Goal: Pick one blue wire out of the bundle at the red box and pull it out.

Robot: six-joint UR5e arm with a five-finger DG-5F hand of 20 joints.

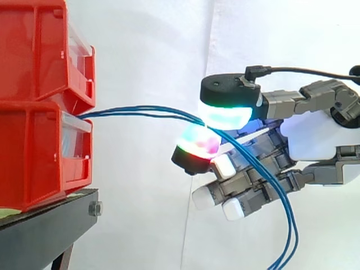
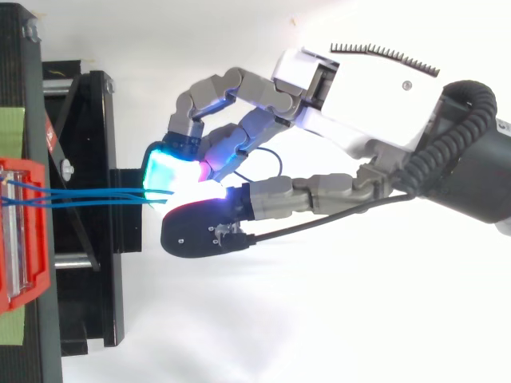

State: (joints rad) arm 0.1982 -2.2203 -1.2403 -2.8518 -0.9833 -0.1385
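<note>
Where the blue wires (image 1: 140, 111) leave the lower red bin (image 1: 34, 157), they stretch almost level to the hand (image 1: 315, 138), whose curled fingers (image 1: 226, 117) pinch them before they droop downward past it.

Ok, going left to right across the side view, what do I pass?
Stacked red bins → blue wires stretching out from the bins → glowing fingertips pinching those wires → the rest of the hand, with the wires drooping below it.
</note>
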